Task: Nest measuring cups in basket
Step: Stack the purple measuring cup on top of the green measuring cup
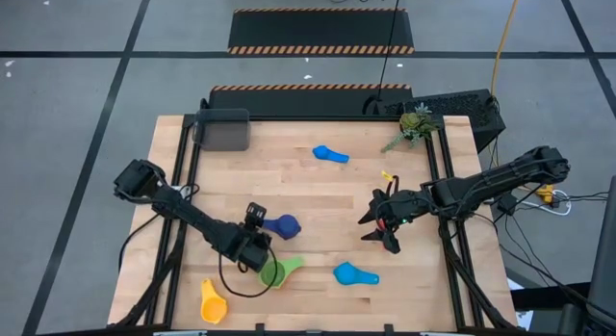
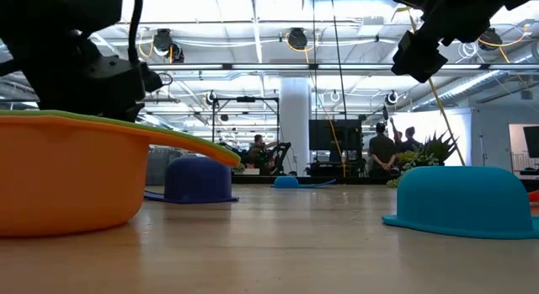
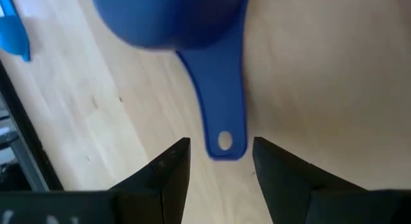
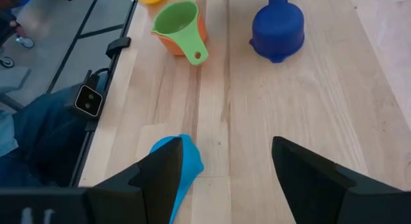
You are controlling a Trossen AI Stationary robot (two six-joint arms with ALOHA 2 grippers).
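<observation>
Worktop [image 1: 318, 196]: light wood boards, dark rails along both sides.

Basket [image 1: 222, 130]: dark grey bin at the 11 o'clock corner of the worktop, nothing seen inside.

Measuring cups, all lying on the worktop outside the basket:
- dark blue cup [image 1: 284, 225], upside down near centre, handle toward the left gripper;
- green cup [image 1: 278, 271] nested in an orange cup [image 4: 168, 42], at 6 o'clock from the dark blue one;
- yellow cup [image 1: 211, 303] at the 7 o'clock corner;
- light blue cup [image 1: 352, 273], upside down, toward 5 o'clock;
- second light blue cup [image 1: 330, 154] toward 12 o'clock.

Left gripper [image 1: 258, 218]: low, just at 9 o'clock of the dark blue cup; jaws apart, either side of the handle tip, not touching it.

Right gripper [image 1: 377, 223]: raised above the worktop at 3 o'clock of centre; jaws apart, holding nothing, the nearer light blue cup at 6 o'clock from it.

Plant sprig [image 1: 416, 125]: 1 o'clock corner.
</observation>
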